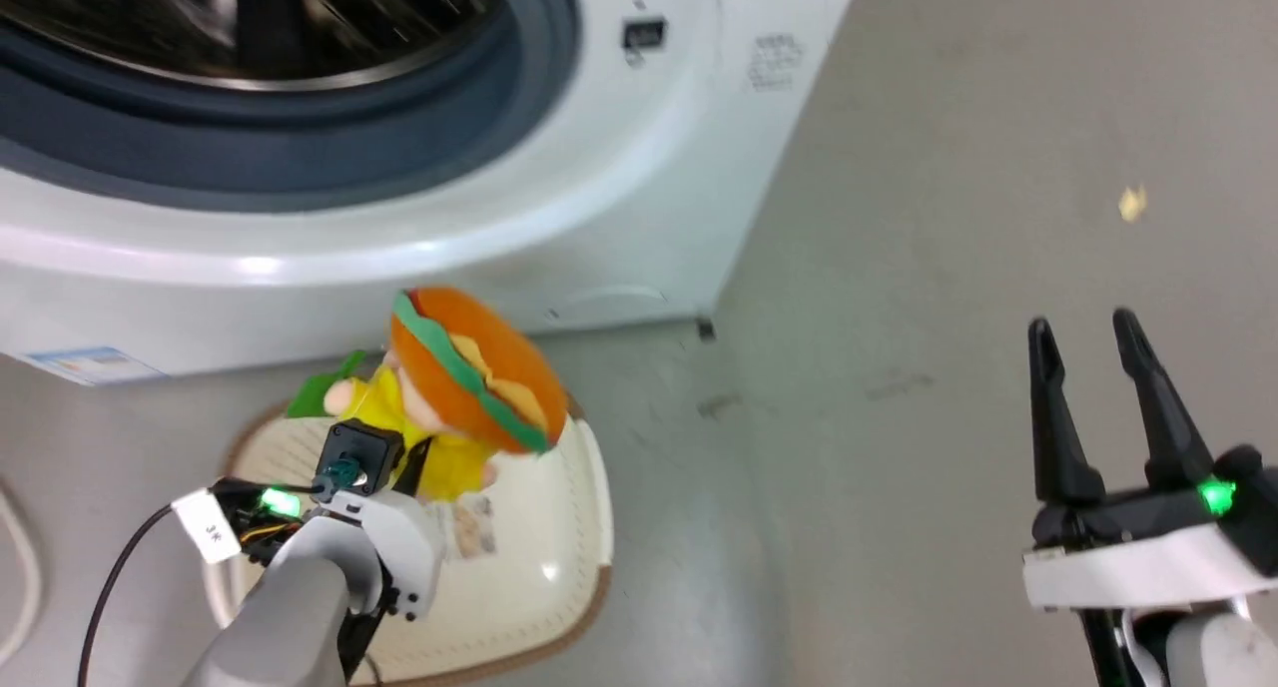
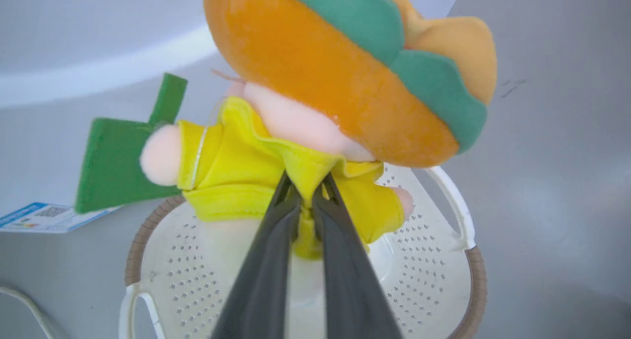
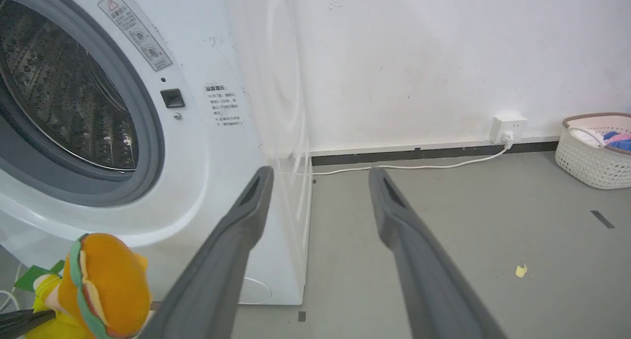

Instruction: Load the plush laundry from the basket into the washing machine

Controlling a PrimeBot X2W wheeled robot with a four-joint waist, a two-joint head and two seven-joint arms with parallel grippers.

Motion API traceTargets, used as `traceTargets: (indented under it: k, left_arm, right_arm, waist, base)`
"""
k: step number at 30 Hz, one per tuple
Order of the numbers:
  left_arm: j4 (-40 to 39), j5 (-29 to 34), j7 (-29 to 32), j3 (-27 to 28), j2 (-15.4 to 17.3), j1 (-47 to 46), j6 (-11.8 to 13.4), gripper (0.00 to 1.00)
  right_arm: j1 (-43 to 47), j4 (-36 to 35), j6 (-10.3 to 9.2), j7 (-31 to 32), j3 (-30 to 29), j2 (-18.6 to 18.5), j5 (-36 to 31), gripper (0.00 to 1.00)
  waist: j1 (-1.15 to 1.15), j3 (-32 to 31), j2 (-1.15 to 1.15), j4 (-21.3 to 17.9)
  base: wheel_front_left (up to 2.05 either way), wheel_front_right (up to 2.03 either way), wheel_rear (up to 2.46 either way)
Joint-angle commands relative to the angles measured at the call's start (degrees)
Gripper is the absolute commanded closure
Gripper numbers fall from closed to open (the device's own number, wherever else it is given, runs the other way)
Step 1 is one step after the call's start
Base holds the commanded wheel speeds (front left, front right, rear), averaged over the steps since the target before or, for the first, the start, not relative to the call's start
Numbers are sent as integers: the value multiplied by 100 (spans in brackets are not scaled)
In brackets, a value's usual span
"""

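The left gripper (image 2: 305,191) pinches the yellow cloth of the plush laundry (image 1: 454,397), holding it just above the basket (image 1: 559,567). The toy's burger head (image 2: 345,68) points up toward the washing machine (image 1: 419,188). The right gripper (image 1: 1098,387) hangs wide apart, holding nothing.

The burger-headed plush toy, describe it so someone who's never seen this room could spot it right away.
Start at the white washing machine; on the floor before it sits a cream perforated basket. Above it, the left hand pinches the plush toy by its yellow outfit. Its orange burger head with a green layer is unmistakable.
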Motion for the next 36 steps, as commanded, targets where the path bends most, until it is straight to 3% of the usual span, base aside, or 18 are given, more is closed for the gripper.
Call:
traceTargets:
  k: [1,11,19,27,30,36]
  left_arm:
    - [-402,-21,-44,95,67,228,75,100]
    - [-3212,54,-46,931,514,1175,606,100]
    - [-4191,-60,193,1375,773,975,907,100]
    - [-4410,136,1042,1434,1308,-172,788,100]
    - [-4175,284,1407,1429,1594,-1079,597,100]
    - [-3698,490,1910,1314,1829,-2315,298,100]
  right_arm:
    - [133,40,-5,-25,-42,4,-29,0]
    - [414,37,-5,-25,-53,4,-60,0]
    - [321,-78,-5,-25,34,4,-17,0]
    - [1,-214,-5,-25,91,4,128,0]
    - [-246,-239,-5,-25,134,4,228,0]
    - [-447,-293,-5,-25,149,4,419,0]
  waist:
    - [1,-579,0,435]
    - [1,-997,0,576]
    - [1,-590,0,377]
    - [1,451,0,93]
    - [1,1037,0,-133]
    - [1,1636,0,-361]
  base:
    - [0,0,0]
    - [0,0,0]
    - [0,0,0]
    - [0,0,0]
    - [0,0,0]
    - [0,0,0]
